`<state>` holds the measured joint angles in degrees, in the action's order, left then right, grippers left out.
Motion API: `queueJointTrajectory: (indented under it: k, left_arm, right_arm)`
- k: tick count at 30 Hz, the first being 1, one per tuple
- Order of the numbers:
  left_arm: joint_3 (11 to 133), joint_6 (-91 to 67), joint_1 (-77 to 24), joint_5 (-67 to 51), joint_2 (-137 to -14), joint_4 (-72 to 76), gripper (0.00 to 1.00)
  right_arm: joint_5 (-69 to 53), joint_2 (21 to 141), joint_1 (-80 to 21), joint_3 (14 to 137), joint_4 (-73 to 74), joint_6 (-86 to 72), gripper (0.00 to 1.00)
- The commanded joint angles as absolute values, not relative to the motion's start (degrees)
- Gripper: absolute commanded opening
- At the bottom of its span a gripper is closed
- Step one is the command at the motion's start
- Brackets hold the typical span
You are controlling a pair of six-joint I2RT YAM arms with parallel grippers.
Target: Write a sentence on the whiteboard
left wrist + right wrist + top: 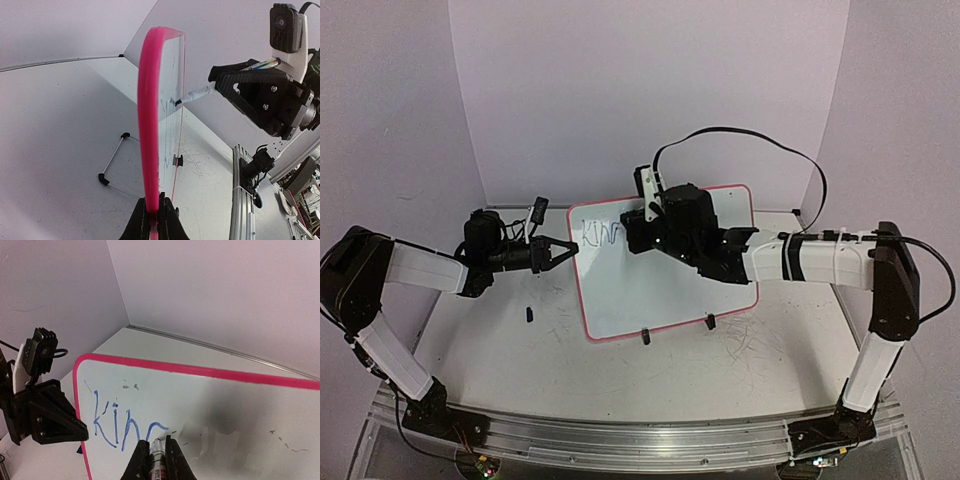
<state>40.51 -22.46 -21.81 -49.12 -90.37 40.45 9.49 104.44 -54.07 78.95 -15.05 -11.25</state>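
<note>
Top external view: the glossy white whiteboard with a thin pink-red frame (650,295) stands tilted on its two small black clip feet (645,337) on the scuffed white table (500,345), between the arms. The left fingers (558,252) pinch its left edge. The white-and-black right arm (810,260) reaches across the board's face. Its wrist covers the writing tip, and only the first letters of the blue handwritten sentence (600,233) are written so far. A small black piece (529,314) lies on the table near the left arm; what it is cannot be made out.

Left wrist view: the left fingers clamp the pink frame at the bottom of the picture, and the right fingers (235,80) are pressed on a thin white marker (197,93) whose tip meets the board. The whiteboard is held at one edge only, so a hard push from the marker could probably swing or flex it about that pinch and break the stroke. The face is seen nearly edge-on, so the writing is unreadable here.

Right wrist view: the right fingers grip the marker just past "Kin", with a fourth letter begun. A twist of the marker in that grip would likely skew the letters, and a low pass could smear the ink. The marker's tip is blurred, a grey shadow dulls the middle of the board, and its lower part is cut off.
</note>
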Motion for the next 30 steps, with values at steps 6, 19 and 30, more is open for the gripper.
queueJointTrajectory:
  k: [6, 19, 30]
  left_arm:
    - [42.26, -19.69, -22.77, -51.71, -89.67, 41.39, 0.00]
    - [42.16, -19.54, -22.79, -51.60, -89.40, 41.26, 0.00]
    - [42.52, -19.51, -22.76, -51.36, -89.58, 41.21, 0.00]
  right_arm:
    - [13.27, 105.52, -52.01, 83.99, -15.38, -8.93, 0.00]
    - [12.82, 106.56, -51.94, 85.16, -15.38, -8.61, 0.00]
    - [11.75, 104.79, -53.17, 79.05, -15.34, -11.54, 0.00]
